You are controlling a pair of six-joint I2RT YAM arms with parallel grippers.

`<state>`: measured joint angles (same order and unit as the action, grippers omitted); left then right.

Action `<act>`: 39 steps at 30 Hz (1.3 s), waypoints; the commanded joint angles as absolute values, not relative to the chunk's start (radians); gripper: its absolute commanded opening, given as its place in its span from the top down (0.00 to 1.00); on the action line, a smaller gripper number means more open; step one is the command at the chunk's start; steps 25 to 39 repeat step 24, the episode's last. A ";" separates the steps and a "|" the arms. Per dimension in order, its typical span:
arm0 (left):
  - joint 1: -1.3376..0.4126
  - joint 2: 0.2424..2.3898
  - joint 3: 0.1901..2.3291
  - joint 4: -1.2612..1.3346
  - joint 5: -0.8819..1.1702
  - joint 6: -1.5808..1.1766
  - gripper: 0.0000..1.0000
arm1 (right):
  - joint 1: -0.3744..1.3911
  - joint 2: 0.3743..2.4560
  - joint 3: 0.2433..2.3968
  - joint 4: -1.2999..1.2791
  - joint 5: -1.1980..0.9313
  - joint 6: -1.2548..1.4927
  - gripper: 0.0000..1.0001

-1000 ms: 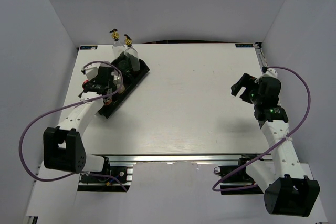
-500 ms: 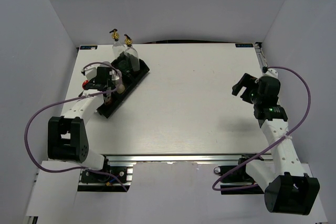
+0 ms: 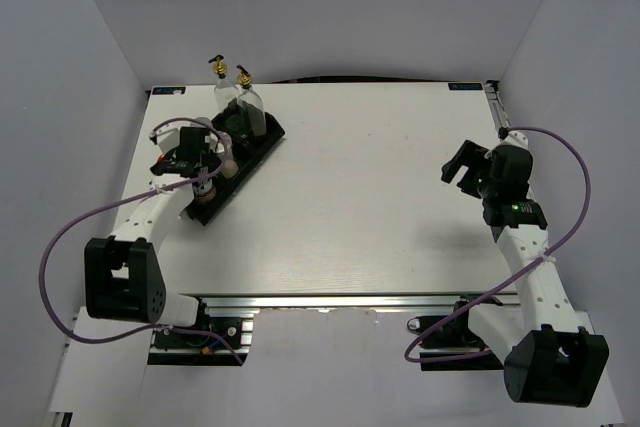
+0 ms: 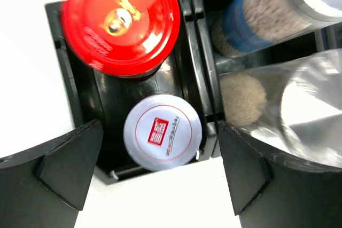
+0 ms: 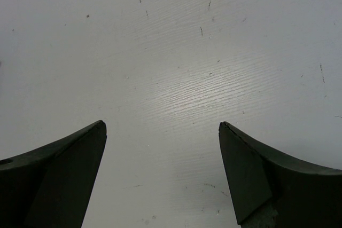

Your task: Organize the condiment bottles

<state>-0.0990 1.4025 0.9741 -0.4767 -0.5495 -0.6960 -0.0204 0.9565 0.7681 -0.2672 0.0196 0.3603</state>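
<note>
The black tray (image 3: 268,142) lies slanted at the table's left. Two clear cruets (image 3: 247,99) with gold-black spouts stand at its far end. My left gripper (image 3: 200,169) hangs over the tray's near end, jaws open wide. In the left wrist view the left gripper (image 4: 160,126) straddles a silver-lidded jar (image 4: 163,132) from above without touching it. The red-lidded jar (image 4: 120,20) stands just beyond it in the same compartment. Two clear jars with pale contents fill the adjoining side. My right gripper (image 3: 462,165) is open over bare table (image 5: 171,52), holding nothing.
Purple cables loop out from both arms. A metal rail (image 3: 330,302) runs along the table's near edge. White walls close in the left, right and back sides. The table (image 3: 380,197) between the tray and the right arm carries nothing.
The left gripper's jaws have opened wide above the tray's near end, and the left arm has shifted slightly. The right arm has not moved.
</note>
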 commanded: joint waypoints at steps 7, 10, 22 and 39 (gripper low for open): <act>-0.095 1.117 1.172 -0.614 -0.688 -0.684 0.02 | -0.026 0.916 0.779 -0.258 0.060 0.367 0.10; -0.095 1.014 1.161 -0.611 -0.800 -0.652 0.02 | -0.026 0.916 0.785 -0.261 0.084 0.382 0.11; -0.095 0.931 1.069 -0.479 -0.690 -0.555 0.02 | -0.026 0.845 0.749 -0.218 0.129 0.403 0.11; -0.095 0.931 1.069 -0.479 -0.693 -0.554 0.02 | -0.026 0.838 0.747 -0.210 0.126 0.403 0.11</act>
